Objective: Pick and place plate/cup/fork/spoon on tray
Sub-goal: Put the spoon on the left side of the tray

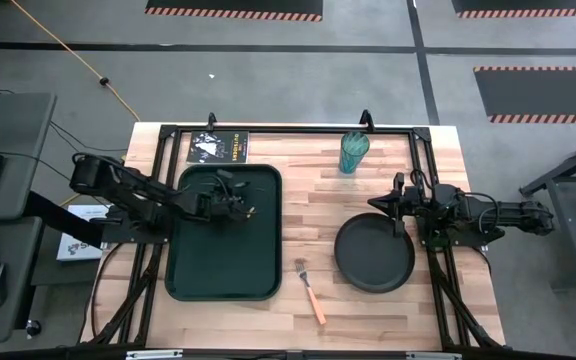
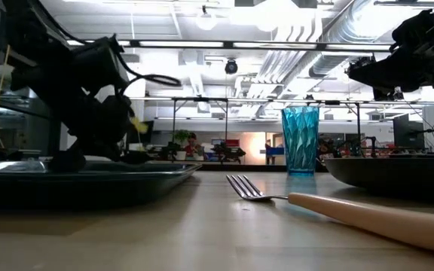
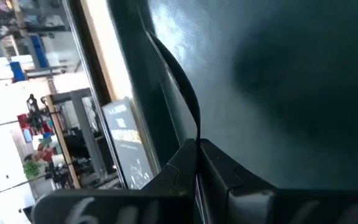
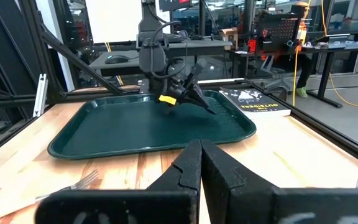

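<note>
- In the high view we see the left gripper (image 1: 251, 210) over the upper middle of the tray (image 1: 224, 275), at frame centre-left; its fingers (image 3: 185, 165) are pressed together on the thin dark spoon (image 3: 182, 84), whose handle slants over the tray floor.
- The right gripper (image 1: 378, 203) sits at centre-right, just above the upper rim of the plate (image 1: 373, 255), its fingers closed on nothing.
- The cup (image 1: 354, 152) stands upright near the table's upper edge, above the plate and apart from it.
- The fork (image 1: 312, 292) lies on bare wood at lower centre, between tray and plate, touching neither.
- A dark booklet (image 1: 218, 147) lies above the tray.
</note>
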`<state>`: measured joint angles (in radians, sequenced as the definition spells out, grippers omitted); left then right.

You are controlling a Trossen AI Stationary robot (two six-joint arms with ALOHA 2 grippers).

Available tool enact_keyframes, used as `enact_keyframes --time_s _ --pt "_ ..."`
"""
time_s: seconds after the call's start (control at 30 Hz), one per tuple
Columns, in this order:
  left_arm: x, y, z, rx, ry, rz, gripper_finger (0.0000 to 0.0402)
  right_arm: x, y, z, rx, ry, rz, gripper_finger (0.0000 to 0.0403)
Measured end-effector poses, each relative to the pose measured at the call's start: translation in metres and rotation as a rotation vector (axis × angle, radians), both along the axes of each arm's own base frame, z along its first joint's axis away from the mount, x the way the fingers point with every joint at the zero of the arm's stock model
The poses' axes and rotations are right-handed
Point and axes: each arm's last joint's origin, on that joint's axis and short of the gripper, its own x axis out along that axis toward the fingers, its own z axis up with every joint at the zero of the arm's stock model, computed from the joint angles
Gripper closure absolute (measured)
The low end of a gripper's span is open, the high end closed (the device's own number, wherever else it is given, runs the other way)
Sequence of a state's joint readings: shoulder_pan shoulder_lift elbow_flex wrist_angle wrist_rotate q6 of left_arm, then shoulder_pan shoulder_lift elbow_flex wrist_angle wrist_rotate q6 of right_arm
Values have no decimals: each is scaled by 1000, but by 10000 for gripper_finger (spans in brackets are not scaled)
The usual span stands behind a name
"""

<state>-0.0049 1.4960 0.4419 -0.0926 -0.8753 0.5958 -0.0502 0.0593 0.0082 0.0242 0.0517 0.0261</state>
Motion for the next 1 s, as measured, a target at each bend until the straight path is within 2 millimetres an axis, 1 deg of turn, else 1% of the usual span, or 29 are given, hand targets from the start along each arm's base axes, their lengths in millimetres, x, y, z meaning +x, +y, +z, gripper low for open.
enact_keyframes --time_s 0.13,0.47,0.8,1.0 --pt "2 2 -4 5 9 18 399 0 0 0 0 0 0 402" --pt "1 2 -3 -7 -3 21 397 0 0 0 0 0 0 402" --pt "2 0 -6 -134 -8 -21 396 0 0 0 0 0 0 402" --pt "-1 4 -8 -183 -3 11 396 0 0 0 0 0 0 402"
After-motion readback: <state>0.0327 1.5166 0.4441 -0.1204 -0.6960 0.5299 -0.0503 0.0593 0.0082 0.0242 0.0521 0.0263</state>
